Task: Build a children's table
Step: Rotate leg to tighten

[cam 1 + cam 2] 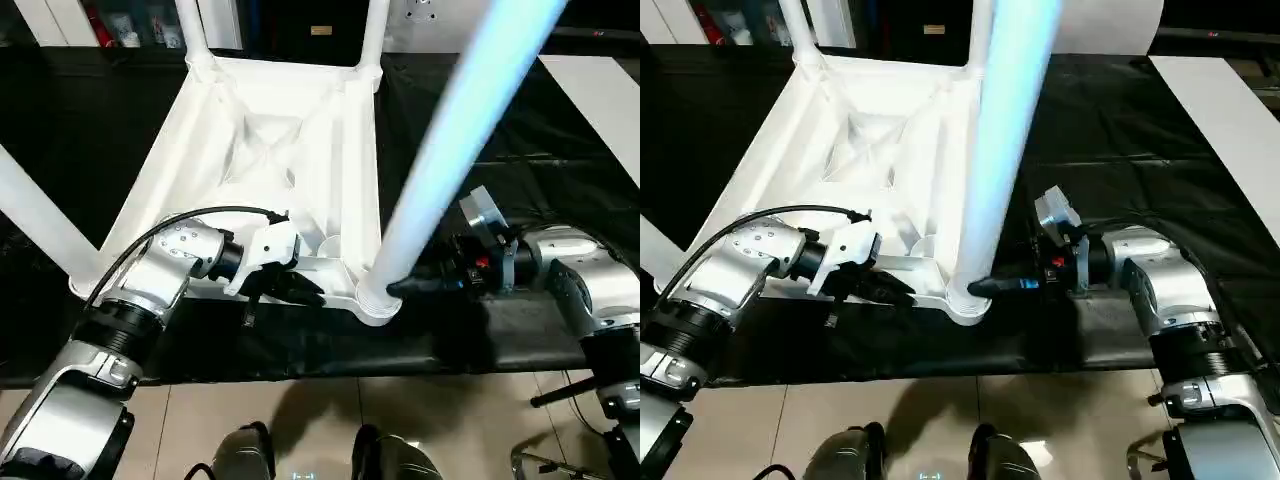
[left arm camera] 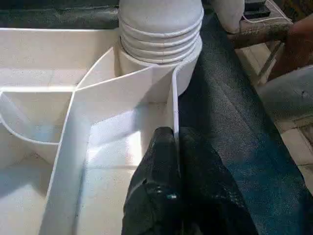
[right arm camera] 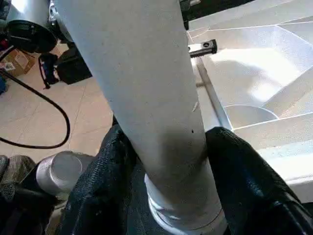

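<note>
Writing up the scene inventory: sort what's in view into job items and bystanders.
Part of the job:
- children's table, upside down
- near corner leg in its socket
- left gripper, shut on the table's near wall
- right gripper, fingers either side of that leg

Just lying about:
- black-covered work surface
- white board
- cable on floor

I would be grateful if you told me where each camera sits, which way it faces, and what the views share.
Left eye view: on the head, looking down at the upturned children's table; both silver forearms show.
Right eye view: beside it, same scene, set slightly apart.
Left wrist view: along the left pincer, shut on a table rib, toward the screwed-in leg.
Right wrist view: along the right pincer, its fingers on either side of that leg.
Shared: all views show the near corner leg.
</note>
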{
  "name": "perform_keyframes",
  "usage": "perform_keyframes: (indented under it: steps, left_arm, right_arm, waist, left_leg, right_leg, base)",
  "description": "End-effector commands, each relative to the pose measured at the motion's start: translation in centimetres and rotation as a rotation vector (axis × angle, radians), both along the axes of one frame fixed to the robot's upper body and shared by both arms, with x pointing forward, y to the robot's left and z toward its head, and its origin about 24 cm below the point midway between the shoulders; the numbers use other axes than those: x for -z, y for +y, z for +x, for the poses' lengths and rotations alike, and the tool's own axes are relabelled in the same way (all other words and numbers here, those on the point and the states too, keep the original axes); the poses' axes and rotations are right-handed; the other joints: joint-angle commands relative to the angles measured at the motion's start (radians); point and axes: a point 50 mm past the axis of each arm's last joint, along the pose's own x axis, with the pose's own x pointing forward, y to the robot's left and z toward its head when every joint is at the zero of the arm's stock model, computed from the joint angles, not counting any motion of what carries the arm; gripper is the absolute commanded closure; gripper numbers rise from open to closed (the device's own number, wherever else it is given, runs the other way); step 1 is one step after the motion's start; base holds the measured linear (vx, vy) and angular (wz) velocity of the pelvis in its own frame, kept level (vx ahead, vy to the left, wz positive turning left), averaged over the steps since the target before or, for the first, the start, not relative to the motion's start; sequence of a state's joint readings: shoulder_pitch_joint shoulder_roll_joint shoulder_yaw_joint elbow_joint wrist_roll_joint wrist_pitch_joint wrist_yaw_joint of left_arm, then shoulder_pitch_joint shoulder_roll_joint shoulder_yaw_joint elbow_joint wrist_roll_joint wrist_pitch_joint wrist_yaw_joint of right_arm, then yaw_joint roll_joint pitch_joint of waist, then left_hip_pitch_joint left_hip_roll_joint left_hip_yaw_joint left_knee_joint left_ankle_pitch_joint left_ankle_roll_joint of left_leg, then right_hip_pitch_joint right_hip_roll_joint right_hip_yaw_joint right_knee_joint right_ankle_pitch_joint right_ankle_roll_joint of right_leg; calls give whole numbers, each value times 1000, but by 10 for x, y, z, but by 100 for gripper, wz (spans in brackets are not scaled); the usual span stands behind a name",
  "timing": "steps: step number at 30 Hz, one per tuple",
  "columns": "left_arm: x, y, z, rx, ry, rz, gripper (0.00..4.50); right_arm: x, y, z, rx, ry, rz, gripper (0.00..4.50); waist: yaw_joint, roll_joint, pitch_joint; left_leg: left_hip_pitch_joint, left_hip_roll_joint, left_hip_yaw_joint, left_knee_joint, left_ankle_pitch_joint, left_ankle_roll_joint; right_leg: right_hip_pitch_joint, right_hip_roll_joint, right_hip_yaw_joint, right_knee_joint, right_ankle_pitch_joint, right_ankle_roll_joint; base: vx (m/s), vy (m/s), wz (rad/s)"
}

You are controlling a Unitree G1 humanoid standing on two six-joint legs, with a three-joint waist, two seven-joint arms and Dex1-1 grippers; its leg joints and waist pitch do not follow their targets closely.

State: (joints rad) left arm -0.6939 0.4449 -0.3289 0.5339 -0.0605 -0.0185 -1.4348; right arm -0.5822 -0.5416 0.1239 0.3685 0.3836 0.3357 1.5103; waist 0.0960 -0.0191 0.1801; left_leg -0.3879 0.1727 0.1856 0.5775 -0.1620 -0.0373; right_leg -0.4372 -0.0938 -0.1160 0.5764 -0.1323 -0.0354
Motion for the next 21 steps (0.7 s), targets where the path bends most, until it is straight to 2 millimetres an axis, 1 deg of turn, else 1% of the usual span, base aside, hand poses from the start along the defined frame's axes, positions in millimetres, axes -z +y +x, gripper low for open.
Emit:
perform_keyframes:
  steps: [1, 2, 3, 4, 5, 6, 7, 8, 9, 10, 11, 12, 13, 14, 15, 16, 17, 18, 19, 20, 21]
  left_arm:
    - [1, -8, 3, -31, 1, 5, 450]
    - [0, -11, 7, -111, 10, -21, 450]
    - [-1, -12, 8, -137, 15, -30, 450]
    - [-1, -14, 9, -162, 15, -39, 450]
    - [-3, -18, 10, -196, 16, -60, 450]
    - [-4, -21, 10, -219, 16, -74, 450]
    - [-6, -27, 11, -257, 15, -104, 450]
    - [-8, -36, 14, -317, 10, -142, 450]
    - [-9, -40, 15, -348, 6, -157, 450]
    - [-9, -42, 16, -359, 5, -162, 450]
    - [-10, -52, 19, -425, -2, -184, 450]
    - [-10, -55, 20, -447, -4, -190, 450]
    - [-10, -59, 21, -471, -5, -195, 450]
    - [-10, -65, 23, -516, -14, -201, 450]
    - [-10, -69, 24, -546, -19, -202, 450]
    - [-12, -79, 29, -641, -39, -223, 450]
    - [-12, -79, 29, -641, -39, -223, 450]
    - [-13, -82, 30, -672, -46, -229, 450]
    - [-14, -87, 32, -705, -71, -229, 450]
    - [-14, -91, 33, -716, -83, -232, 450]
    - [-15, -95, 33, -726, -94, -236, 450]
  right_arm:
    - [-2, 10, -5, -20, 16, 58, 248]
    - [0, 15, -7, 28, 19, 72, 250]
    - [2, 16, -7, 51, 16, 71, 251]
    - [4, 18, -5, 94, 2, 57, 252]
    - [8, 21, -1, 178, -21, 22, 252]
    - [11, 23, 2, 237, -38, -2, 252]
    - [15, 26, 5, 313, -57, -25, 252]
    - [17, 32, 10, 405, -63, -24, 257]
    - [17, 35, 11, 445, -57, -12, 257]
    - [17, 36, 12, 459, -55, -8, 258]
    - [17, 44, 17, 555, -47, 7, 258]
    - [16, 47, 19, 592, -45, 10, 259]
    - [16, 49, 20, 637, -43, 10, 260]
    - [15, 54, 24, 706, -45, 14, 260]
    - [15, 57, 25, 749, -46, 16, 261]
    - [14, 63, 32, 897, -36, 28, 261]
    - [14, 63, 32, 897, -36, 28, 261]
    - [14, 65, 34, 942, -30, 30, 261]
    - [14, 68, 36, 1013, -29, 40, 261]
    - [14, 70, 37, 1045, -30, 44, 261]
    - [13, 72, 38, 1086, -33, 56, 261]
  waist:
    - [-4, -15, -83]
    - [-4, -15, -82]
    - [-4, -17, -81]
    - [-8, -18, -79]
    - [-9, -17, -75]
    - [-15, -17, -72]
    - [-17, -18, -70]
    - [-23, -20, -69]
    - [-32, -18, -64]
    - [-42, -21, -64]
    - [-46, -22, -64]
    - [-53, -19, -63]
    - [-55, -20, -63]
    - [-59, -19, -65]
    - [-61, -19, -65]
    - [-61, -14, -69]
    - [-63, -15, -67]
    - [-62, -17, -71]
    - [-62, -16, -72]
    - [-61, -10, -73]
    - [-60, -11, -75]
  left_leg:
    - [19, 63, -24, -64, -182, 92]
    - [20, 65, -24, -65, -184, 89]
    - [23, 65, -26, -67, -193, 79]
    - [20, 61, -28, -68, -203, 69]
    - [22, 59, -29, -69, -217, 64]
    - [21, 59, -31, -71, -236, 45]
    - [21, 56, -33, -71, -251, 39]
    - [18, 52, -37, -72, -266, 26]
    - [22, 53, -39, -74, -287, 16]
    - [21, 49, -42, -73, -303, 15]
    - [20, 48, -43, -73, -304, 17]
    - [21, 49, -44, -74, -307, 15]
    - [23, 47, -44, -74, -313, 17]
    - [21, 48, -44, -74, -301, 17]
    - [21, 47, -43, -77, -298, 24]
    - [21, 48, -44, -76, -290, 25]
    - [21, 49, -42, -78, -291, 24]
    - [22, 47, -43, -78, -288, 24]
    - [21, 48, -42, -79, -282, 29]
    - [24, 50, -38, -79, -267, 37]
    - [24, 50, -37, -79, -263, 39]
  right_leg:
    - [66, -78, 68, -68, -392, -197]
    - [64, -80, 69, -69, -401, -193]
    - [63, -82, 70, -73, -428, -183]
    - [65, -83, 67, -78, -470, -170]
    - [61, -85, 67, -83, -496, -162]
    - [59, -85, 66, -86, -543, -146]
    - [59, -85, 63, -91, -578, -133]
    - [63, -88, 59, -98, -634, -104]
    - [56, -86, 57, -107, -664, -88]
    - [57, -87, 53, -112, -686, -74]
    - [59, -87, 51, -113, -690, -68]
    - [54, -84, 50, -116, -689, -64]
    - [54, -85, 47, -120, -697, -58]
    - [56, -84, 48, -117, -674, -57]
    - [56, -82, 47, -121, -662, -52]
    - [58, -84, 47, -119, -643, -56]
    - [53, -82, 49, -119, -633, -61]
    - [56, -82, 48, -117, -615, -61]
    - [57, -83, 50, -116, -596, -66]
    - [52, -80, 55, -114, -546, -80]
    - [52, -78, 56, -110, -520, -88]
  base:
    - [0, 0, 0]
    - [0, 0, 0]
    - [0, 0, 0]
    - [0, 0, 0]
    - [0, 0, 0]
    - [0, 0, 0]
    - [0, 0, 0]
    - [0, 0, 0]
    - [0, 0, 0]
    - [0, 0, 0]
    - [0, 0, 0]
    - [0, 0, 0]
    - [0, 0, 0]
    - [0, 0, 0]
    - [0, 0, 0]
    - [0, 0, 0]
    - [0, 0, 0]
    - [0, 0, 0]
    - [0, 0, 0]
    - [0, 0, 0]
    - [0, 0, 0]
